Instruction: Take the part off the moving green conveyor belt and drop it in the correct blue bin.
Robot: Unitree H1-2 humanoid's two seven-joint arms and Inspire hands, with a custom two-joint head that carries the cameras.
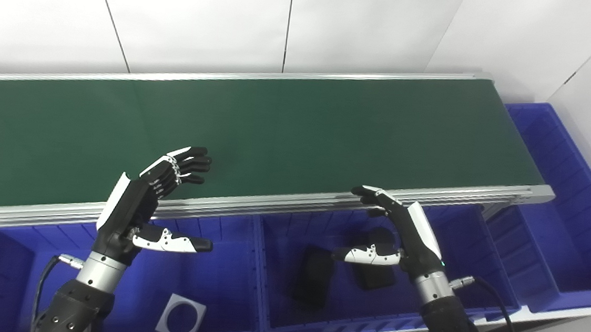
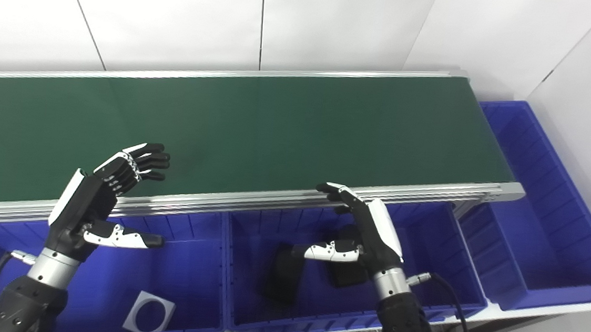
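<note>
Left eye view: a green belt [image 1: 256,131] runs across the scene inside a silver frame [image 1: 282,203], with blue bins along its near side and at its right end.
Belt surface: bare green over the whole visible length; no part lies on it.
Left hand [image 1: 153,197]: raised above the near frame rail, fingers [image 1: 190,160] straight and side by side over the belt edge, thumb stuck out sideways; it holds nothing.
Right hand [image 1: 401,232]: raised over the middle bin [image 1: 478,254], fingertips at the frame rail, fingers close together and lightly bent, thumb pointing left; it holds nothing.
Left bin [image 1: 234,277]: holds a grey square plate with a round hole [image 1: 181,316], lying flat near the front wall.
Middle bin contents: two black blocks [image 1: 313,278], just beside each other, one partly hidden behind the right thumb.
End bin [image 1: 571,219]: stands past the belt's right end, at an angle to the row.
Backdrop: white wall panels [image 1: 207,16] behind the belt.
</note>
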